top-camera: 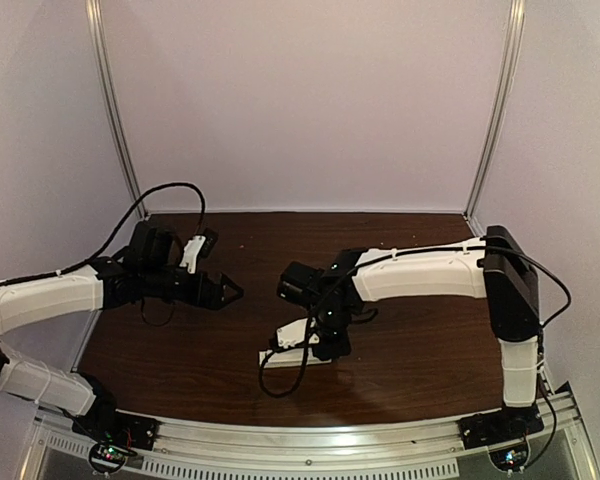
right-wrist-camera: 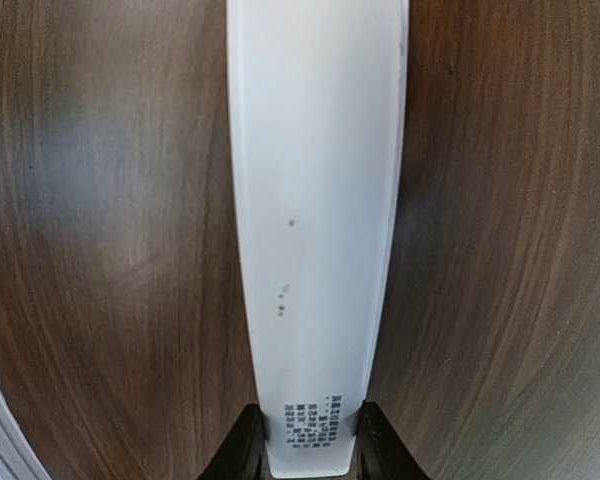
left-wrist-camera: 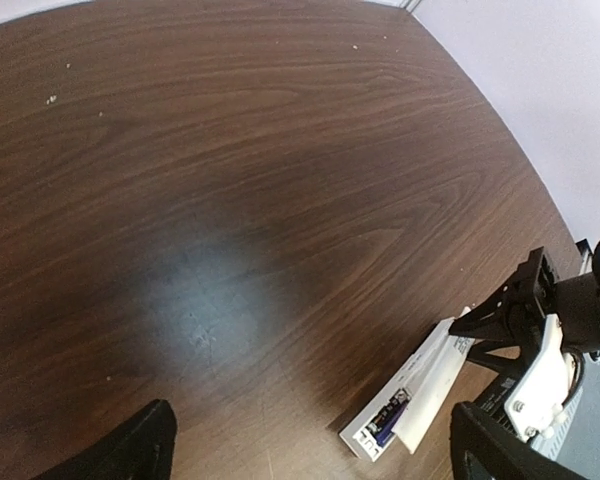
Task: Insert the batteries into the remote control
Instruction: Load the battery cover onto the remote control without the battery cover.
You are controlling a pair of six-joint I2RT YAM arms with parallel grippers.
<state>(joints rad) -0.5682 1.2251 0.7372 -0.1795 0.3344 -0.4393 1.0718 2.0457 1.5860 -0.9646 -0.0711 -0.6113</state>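
Remote control lies on the dark wood table, a little right of centre and toward the near edge, with its white cover held over it by the right gripper. Right gripper stands over the bar, and its fingers are clamped across the cover's narrow width at the end bearing the small printed label. The rest of the cover runs out ahead of the jaws. Left gripper hangs above bare table, well apart from the remote. Its fingers are spread wide and hold nothing. The left wrist view shows an open recess at the free end of the white body. A bluish-purple battery appears to sit in that recess, though whether it is fully seated cannot be told. The dark battery cannot be found in any view. Assessment: the bar looks light, stiff and smooth-faced, so it is likely to slide or pivot on the wood if pushed from one side. The present hold across the width at the labelled end seems sound, though the held cover hangs partly over the recess. The cells are judged small, hard and prone to rolling. Each would best be pinched across its round body at mid-length and kept parallel to the recess.
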